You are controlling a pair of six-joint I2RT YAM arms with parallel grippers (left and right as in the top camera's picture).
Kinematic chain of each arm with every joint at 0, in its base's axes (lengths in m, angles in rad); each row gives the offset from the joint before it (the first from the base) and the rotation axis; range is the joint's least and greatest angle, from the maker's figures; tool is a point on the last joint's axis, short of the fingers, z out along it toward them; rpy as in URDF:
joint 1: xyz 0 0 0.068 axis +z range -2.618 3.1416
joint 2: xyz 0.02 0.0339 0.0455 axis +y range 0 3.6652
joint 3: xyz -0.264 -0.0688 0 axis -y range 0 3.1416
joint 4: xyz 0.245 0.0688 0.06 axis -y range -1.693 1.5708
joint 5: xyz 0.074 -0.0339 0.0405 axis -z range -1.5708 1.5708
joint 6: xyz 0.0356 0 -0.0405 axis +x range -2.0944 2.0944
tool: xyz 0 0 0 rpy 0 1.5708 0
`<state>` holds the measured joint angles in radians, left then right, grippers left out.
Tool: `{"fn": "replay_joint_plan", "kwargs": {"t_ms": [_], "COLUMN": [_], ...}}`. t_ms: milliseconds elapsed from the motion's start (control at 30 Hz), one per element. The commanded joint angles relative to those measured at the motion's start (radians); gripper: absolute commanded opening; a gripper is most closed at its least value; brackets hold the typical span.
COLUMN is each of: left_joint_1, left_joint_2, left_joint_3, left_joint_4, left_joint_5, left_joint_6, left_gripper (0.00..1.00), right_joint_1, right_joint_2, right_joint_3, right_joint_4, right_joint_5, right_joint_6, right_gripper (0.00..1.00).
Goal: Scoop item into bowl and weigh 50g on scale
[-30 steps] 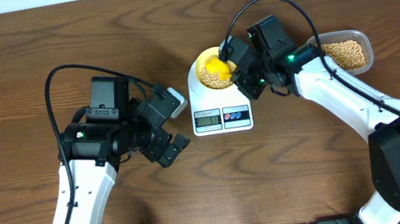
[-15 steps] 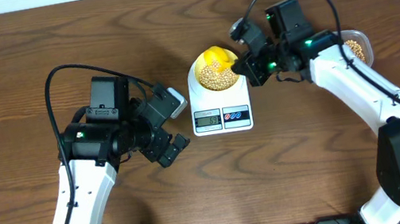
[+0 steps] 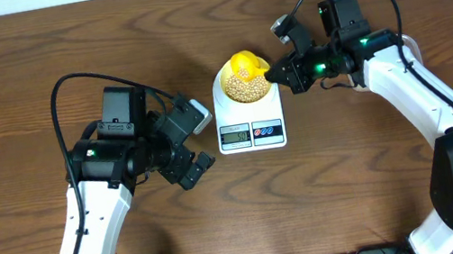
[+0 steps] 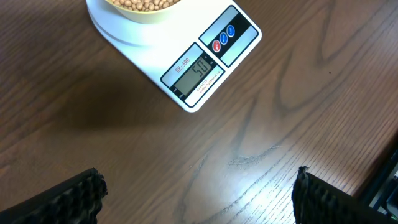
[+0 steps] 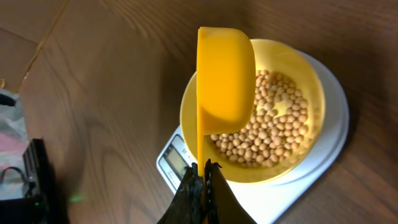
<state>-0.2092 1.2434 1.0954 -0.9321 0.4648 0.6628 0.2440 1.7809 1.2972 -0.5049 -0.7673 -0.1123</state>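
The white scale (image 3: 249,121) stands mid-table; its display (image 4: 196,70) reads about 50. On it sits the pale yellow bowl (image 5: 311,93) holding tan beans (image 5: 267,134); both also show in the overhead view (image 3: 243,88). My right gripper (image 3: 277,71) is shut on the handle of a bright yellow measuring spoon (image 5: 225,74), tipped on its side over the bowl's far edge. My left gripper (image 3: 187,156) is open and empty, left of the scale, over bare wood (image 4: 199,186).
The clear plastic tub of beans is mostly hidden behind my right arm at the right (image 3: 410,48). Black cables arc over both arms. A pale wall edge runs along the table's back.
My right gripper has risen and turned, rotating the spoon from flat over the bowl to tipped at its rim. The left arm has not moved.
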Motion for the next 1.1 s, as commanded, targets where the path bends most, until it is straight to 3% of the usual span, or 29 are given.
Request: {"fn": "replay_joint_plan", "kwargs": {"t_ms": [0, 267, 500, 900, 1067], "left_joint_1": [0.005, 0.005, 0.005, 0.005, 0.005], "left_joint_2": [-0.003, -0.003, -0.003, -0.003, -0.003], "left_joint_3": [0.018, 0.018, 0.018, 0.018, 0.018], "left_joint_4": [-0.002, -0.002, -0.002, -0.002, -0.002], "left_joint_5": [0.002, 0.002, 0.002, 0.002, 0.002], "left_joint_6": [0.017, 0.017, 0.017, 0.017, 0.017], "left_gripper": [0.98, 0.98, 0.98, 0.98, 0.98], "right_joint_1": [-0.006, -0.008, -0.053, -0.308, -0.448], "right_joint_2": [0.004, 0.004, 0.003, 0.003, 0.003], "right_joint_3": [0.018, 0.018, 0.019, 0.019, 0.018], "right_joint_4": [-0.012, -0.012, -0.003, -0.06, -0.201], "right_joint_5": [-0.023, -0.019, -0.089, -0.294, -0.294], "right_joint_6": [0.009, 0.012, 0.118, 0.167, 0.061], "right_gripper": [0.01, 0.01, 0.01, 0.01, 0.01]}}
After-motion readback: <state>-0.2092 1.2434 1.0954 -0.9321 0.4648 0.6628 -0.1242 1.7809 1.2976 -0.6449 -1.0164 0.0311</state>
